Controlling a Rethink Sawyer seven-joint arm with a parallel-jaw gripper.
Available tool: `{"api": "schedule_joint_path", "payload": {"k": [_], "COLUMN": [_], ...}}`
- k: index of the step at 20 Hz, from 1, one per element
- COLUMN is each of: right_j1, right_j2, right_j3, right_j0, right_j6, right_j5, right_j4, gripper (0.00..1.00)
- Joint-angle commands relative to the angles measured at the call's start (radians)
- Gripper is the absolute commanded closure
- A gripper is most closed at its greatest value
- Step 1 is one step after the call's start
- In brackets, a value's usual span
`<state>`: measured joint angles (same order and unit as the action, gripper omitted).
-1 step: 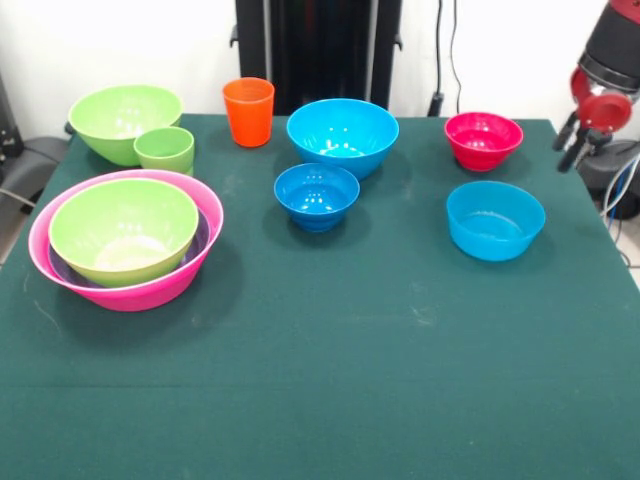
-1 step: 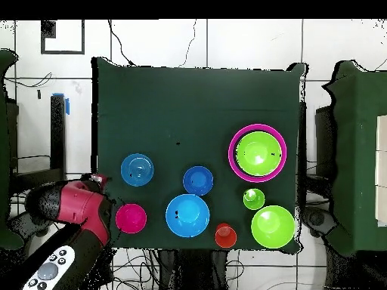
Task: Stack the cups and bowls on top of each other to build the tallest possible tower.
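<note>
Front view: a green table carries every cup and bowl; no brand, label or writing can be read on any of them.
Arm: red and black arm comes in at the picture's upper right, beyond the table's edge, cut off by the frame.
Gripper: gripper hangs off the table beside the red bowl's corner, holding nothing; its dark fingers are small and I cannot tell how far apart they stand.
Tower: pink bowl near one side edge holds a purple bowl, of which only a thin rim shows, and a lime bowl nested on top.
Second lime bowl: lime bowl at the far corner on that side, partly hidden by the green cup.
Green cup: green cup just in front of it, touching or nearly so.
Orange cup: orange cup upright at the far edge, apart from the stack.
Blue bowls: large blue bowl by the far edge; small blue bowl just in front of it; a third blue bowl lies toward the arm's side.
Red bowl: red bowl near the far corner, by the gripper.
Overhead view: arm lies off the table corner, beside the red bowl; gripper hard to make out.
</note>
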<state>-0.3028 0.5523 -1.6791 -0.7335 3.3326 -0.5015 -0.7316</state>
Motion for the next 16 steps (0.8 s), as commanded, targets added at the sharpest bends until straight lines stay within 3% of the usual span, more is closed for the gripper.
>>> {"api": "schedule_joint_path", "payload": {"k": [1, 11, 16], "right_j1": [-0.01, 0.014, 0.066], "right_j2": [-0.185, -0.235, -0.224], "right_j3": [-0.127, -0.062, 0.005], "right_j0": [0.068, 0.168, 0.168], "right_j6": [-0.15, -0.138, -0.075], "right_j5": [0.16, 0.268, 0.272], "right_j4": [0.154, 0.354, 0.378], "gripper": [0.0, 0.0, 0.0]}}
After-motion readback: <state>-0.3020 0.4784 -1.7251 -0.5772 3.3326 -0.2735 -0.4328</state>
